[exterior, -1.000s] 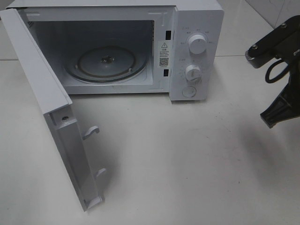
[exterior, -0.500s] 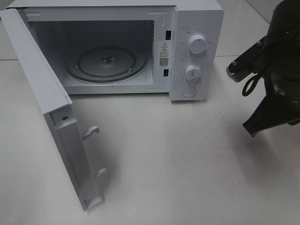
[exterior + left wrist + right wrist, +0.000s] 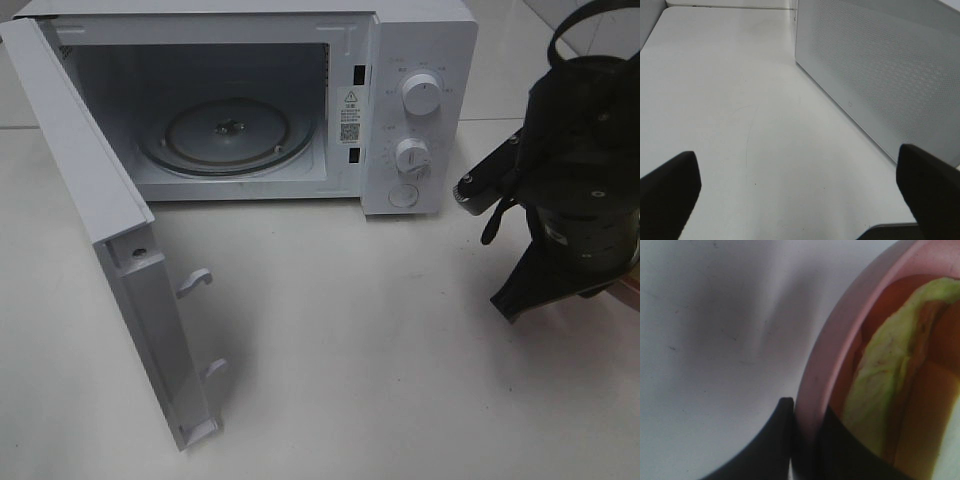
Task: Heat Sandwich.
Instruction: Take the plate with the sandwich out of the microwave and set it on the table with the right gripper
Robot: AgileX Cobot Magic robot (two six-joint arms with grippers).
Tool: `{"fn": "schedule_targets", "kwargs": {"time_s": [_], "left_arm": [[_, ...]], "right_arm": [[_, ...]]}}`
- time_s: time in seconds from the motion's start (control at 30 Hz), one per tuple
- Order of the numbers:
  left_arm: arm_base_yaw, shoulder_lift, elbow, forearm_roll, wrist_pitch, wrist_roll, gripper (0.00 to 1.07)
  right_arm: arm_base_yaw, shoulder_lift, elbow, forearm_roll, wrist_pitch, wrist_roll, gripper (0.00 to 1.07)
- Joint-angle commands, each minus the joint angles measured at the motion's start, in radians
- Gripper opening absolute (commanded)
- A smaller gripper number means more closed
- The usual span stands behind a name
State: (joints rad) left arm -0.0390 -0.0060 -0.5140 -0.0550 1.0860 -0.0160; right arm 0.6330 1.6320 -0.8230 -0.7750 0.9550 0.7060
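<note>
With my right pincer (image 3: 805, 440) pinched tight on the pink plate (image 3: 822, 365) rim, sandwich (image 3: 880, 385) riding on it right of the microwave (image 3: 300, 100), I'm mid-carry; next it goes through the open door (image 3: 110, 230) onto the turntable (image 3: 228, 135).

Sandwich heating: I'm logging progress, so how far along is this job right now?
Done: the microwave door stands wide open and the turntable is bare. In hand: the right gripper is shut on the rim of the pink plate carrying the sandwich, off to the microwave's right. The left gripper is open and idle. Left: place the plate inside, close the door, start heating.
</note>
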Motion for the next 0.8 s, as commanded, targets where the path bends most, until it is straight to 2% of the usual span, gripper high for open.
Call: {"fn": "schedule_targets", "kwargs": {"time_s": [0.03, 0.8], "left_arm": [[0.001, -0.005, -0.001, 0.002, -0.013, -0.001, 1.0], [0.001, -0.005, -0.001, 0.002, -0.013, -0.001, 1.0]], "right_arm": [[-0.001, 0.025, 0.006, -0.042, -0.005, 0.018, 0.04], [-0.001, 0.209, 0.01, -0.082, -0.137, 0.13, 0.05]]}}
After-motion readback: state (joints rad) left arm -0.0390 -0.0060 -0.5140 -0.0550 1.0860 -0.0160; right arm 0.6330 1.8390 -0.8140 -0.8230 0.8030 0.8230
